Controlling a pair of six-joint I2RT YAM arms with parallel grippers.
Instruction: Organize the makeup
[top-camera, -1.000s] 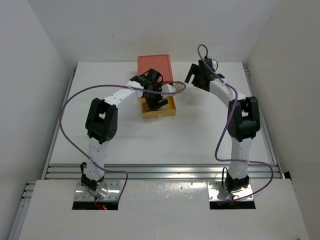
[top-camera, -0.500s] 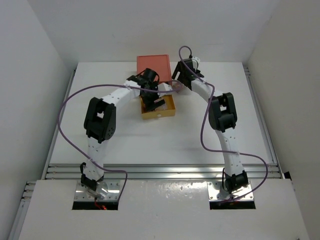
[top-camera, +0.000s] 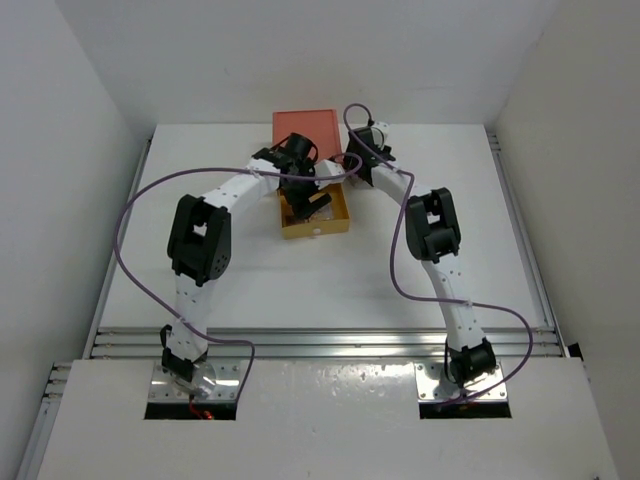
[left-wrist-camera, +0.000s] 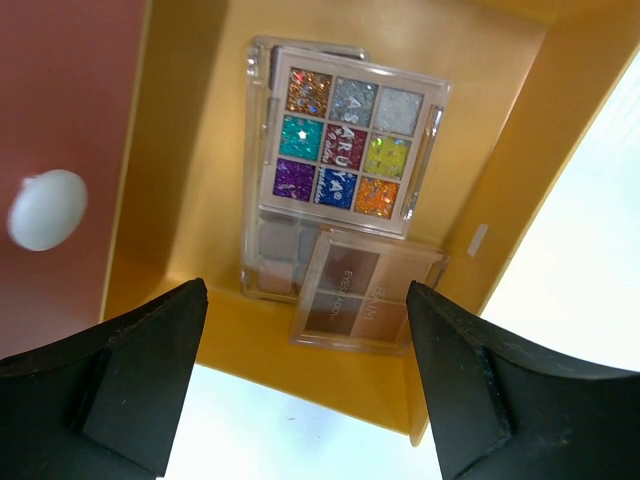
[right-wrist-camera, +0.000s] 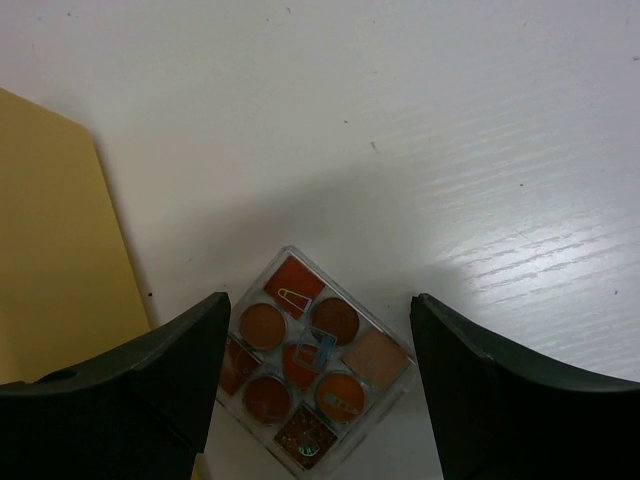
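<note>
My left gripper (left-wrist-camera: 312, 400) is open and empty above the pulled-out yellow drawer (left-wrist-camera: 180, 150). Inside lie a clear glitter palette with many colours (left-wrist-camera: 345, 135), a small brown eyeshadow palette (left-wrist-camera: 365, 300) and another clear palette (left-wrist-camera: 275, 258) partly under them. My right gripper (right-wrist-camera: 315, 405) is open, its fingers on either side of a square orange-brown palette (right-wrist-camera: 315, 360) that lies flat on the white table beside the drawer's wall (right-wrist-camera: 55, 250). In the top view both grippers, left (top-camera: 305, 203) and right (top-camera: 352, 163), meet at the drawer (top-camera: 318, 228). No pencils or brushes show.
The orange-red box (top-camera: 305, 128) stands just behind the drawer, and its white knob (left-wrist-camera: 45, 208) shows in the left wrist view. White walls close in the table on the left, the back and the right.
My right arm has swung left from the back right to the drawer's right side, over the orange-brown palette. My left gripper has stayed over the drawer.
</note>
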